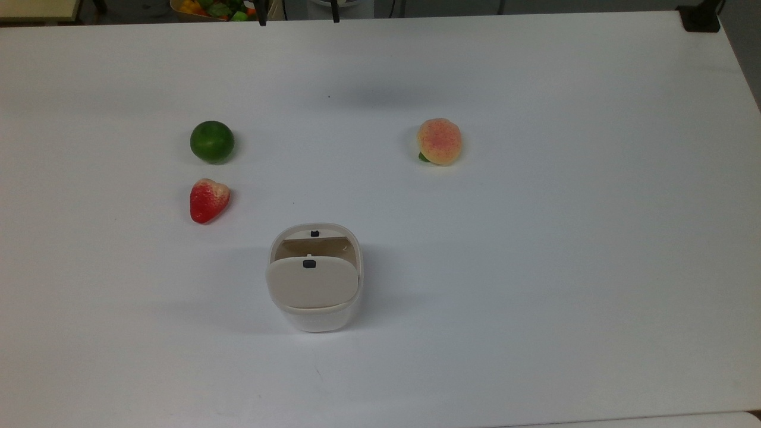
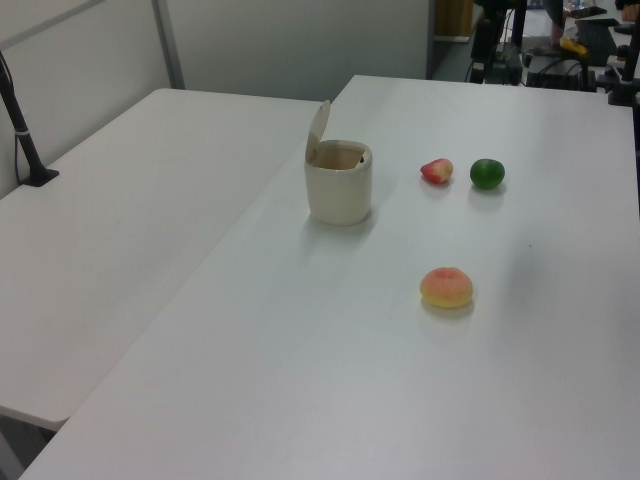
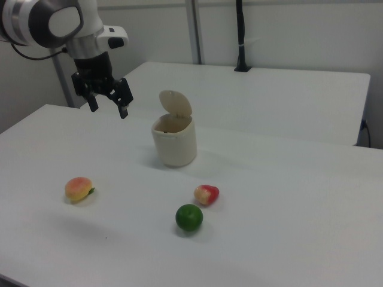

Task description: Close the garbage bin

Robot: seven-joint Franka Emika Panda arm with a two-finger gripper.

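Above the table (image 3: 287, 179), released end effector (image 3: 108, 103) (right view), well apart from the open-lidded garbage bin (image 3: 175, 143).

Top view, far edge: 2 dark gripper fingertips (image 1: 261, 18) cut off by the frame; arm above them out of frame. A basket of colourful items (image 1: 217, 9) at the far left is cropped, contents too small to name. Black clamp (image 1: 701, 18) at the far right corner is partly cropped.

Garbage bin (image 2: 338, 185): raised lid (image 2: 317, 132) hides part of the interior; contents cannot be told.

Right view: arm (image 3: 42, 21) cut off at the right view's upper left.

Left view, far right: dark equipment (image 2: 560, 45), blurred.
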